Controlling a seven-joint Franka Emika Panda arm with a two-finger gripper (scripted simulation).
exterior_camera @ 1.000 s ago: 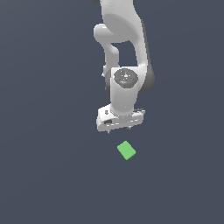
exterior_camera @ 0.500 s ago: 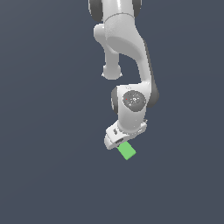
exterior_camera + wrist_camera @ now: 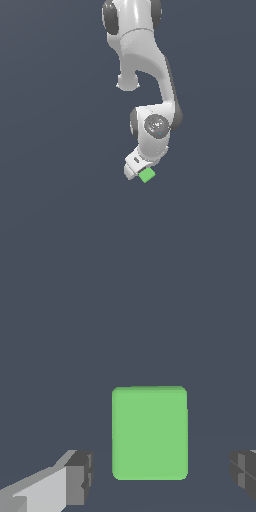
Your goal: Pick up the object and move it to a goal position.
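Plain dark floor; gripper (image 3: 159, 476) low over green cube (image 3: 149, 433), fingers (image 3: 80, 478) spread wide, one each side, not touching, set to close

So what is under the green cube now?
Around the green cube only plain dark grey ground shows. The patch directly beneath it is covered by the cube itself. The hand has its fingers apart on either side, not touching it.
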